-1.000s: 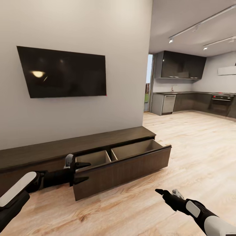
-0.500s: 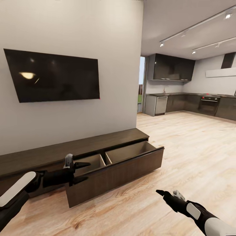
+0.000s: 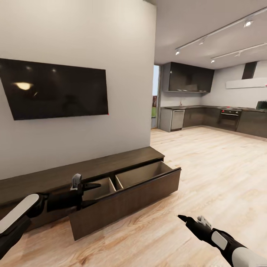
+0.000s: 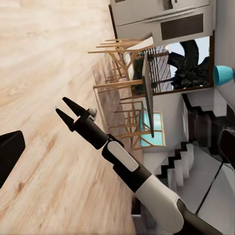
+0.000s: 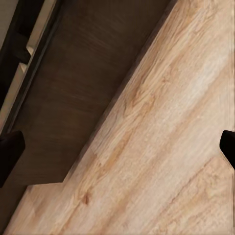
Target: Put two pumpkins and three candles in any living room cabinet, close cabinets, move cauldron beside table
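A living room with pale wood floor [image 3: 207,174] opened onto a dark kitchen [image 3: 207,111] at upper right. At lower left, the left pincer [image 3: 92,192] hung with fingers apart over the cabinet [image 3: 122,196], whose drawer stood pulled out, pale inside. At lower right, the right pincer [image 3: 182,218] hovered above the floor, fingers apart. A television [image 3: 55,89] hung on the wall above.

Home, open-plan living room joining a kitchen. Evidence: wall-mounted TV [image 3: 55,89] above a long low dark wood cabinet [image 3: 122,185] with one drawer pulled out; pale wood floor [image 3: 215,174]; dark kitchen cupboards [image 3: 189,78], oven [image 3: 229,118] and ceiling track lights [image 3: 222,29] beyond; wooden dining chairs [image 4: 122,88] and a staircase [image 4: 196,161] in the left wrist view.
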### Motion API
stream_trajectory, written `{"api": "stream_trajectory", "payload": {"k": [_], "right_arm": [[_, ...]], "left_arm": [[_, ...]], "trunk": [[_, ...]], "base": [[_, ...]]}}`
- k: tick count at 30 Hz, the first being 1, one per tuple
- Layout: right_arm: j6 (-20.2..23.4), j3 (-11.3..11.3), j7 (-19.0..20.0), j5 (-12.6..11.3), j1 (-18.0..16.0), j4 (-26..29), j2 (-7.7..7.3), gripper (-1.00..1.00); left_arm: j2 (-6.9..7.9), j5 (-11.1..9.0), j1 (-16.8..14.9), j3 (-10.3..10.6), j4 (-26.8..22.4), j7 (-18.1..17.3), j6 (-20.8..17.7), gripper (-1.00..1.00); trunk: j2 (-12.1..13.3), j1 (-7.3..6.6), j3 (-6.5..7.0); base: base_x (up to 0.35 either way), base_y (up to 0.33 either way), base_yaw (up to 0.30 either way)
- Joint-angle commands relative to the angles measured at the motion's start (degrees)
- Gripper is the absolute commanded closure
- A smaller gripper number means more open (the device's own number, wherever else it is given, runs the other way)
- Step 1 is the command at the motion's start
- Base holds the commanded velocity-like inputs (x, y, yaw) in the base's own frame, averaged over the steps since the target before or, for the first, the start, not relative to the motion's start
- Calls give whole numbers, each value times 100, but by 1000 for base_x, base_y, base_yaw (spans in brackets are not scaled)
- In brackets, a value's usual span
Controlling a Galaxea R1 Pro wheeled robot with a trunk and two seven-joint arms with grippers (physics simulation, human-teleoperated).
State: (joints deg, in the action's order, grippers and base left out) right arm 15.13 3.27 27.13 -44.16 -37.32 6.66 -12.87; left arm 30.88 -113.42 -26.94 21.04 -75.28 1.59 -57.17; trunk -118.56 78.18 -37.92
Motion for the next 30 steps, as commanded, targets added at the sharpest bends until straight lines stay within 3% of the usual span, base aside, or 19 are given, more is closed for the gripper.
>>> {"api": "stream_trajectory", "payload": {"k": [1,25,30], "right_arm": [[25,34,5,-57,-3,-2,-4,-100],[7,34,3,-66,-3,-95,-3,-100],[-1,34,3,-66,-3,-95,3,-100]], "left_arm": [[6,-31,-5,11,-3,17,-4,-100],[16,-44,-5,-11,-61,5,-12,-100],[106,-42,-3,-12,-211,4,-13,-100]], "trunk": [[-2,-1,-6],[-2,-1,-6],[-2,-1,-6]], "base": [[0,0,-258],[-22,5,-284],[-9,3,-291]]}}
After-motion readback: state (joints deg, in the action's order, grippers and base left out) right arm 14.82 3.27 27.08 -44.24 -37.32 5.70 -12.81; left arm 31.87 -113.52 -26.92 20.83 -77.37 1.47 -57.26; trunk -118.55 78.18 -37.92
